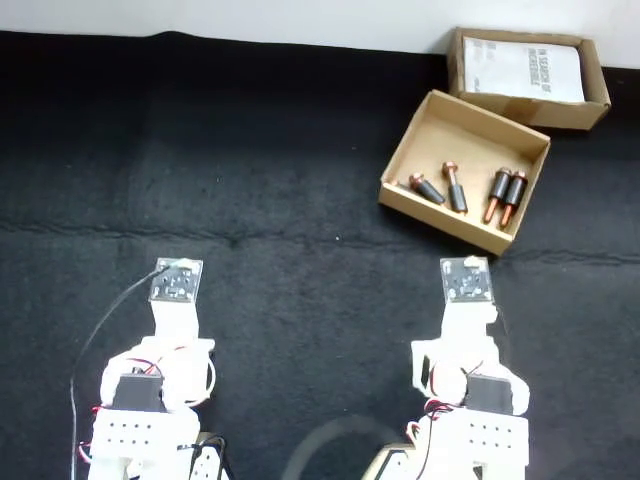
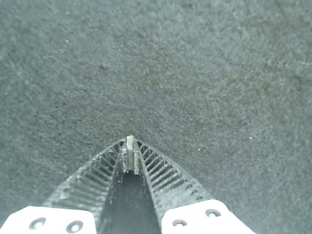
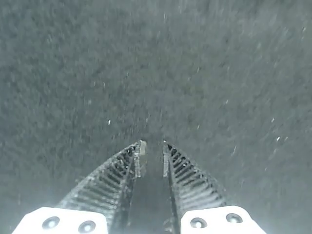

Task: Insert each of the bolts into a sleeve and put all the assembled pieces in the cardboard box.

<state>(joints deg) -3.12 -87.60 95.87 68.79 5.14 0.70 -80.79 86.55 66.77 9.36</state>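
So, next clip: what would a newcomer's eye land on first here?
The open cardboard box at the far right of the black cloth draws the eye, with four sleeved bolts lying inside it. Just behind it sits a second box holding a printed sheet. The left gripper is shut and the right gripper slightly open, each over bare cloth.

place: robotics lab bench | signs: black felt table (image 1: 250, 150); bare-wired arms (image 1: 160, 390)
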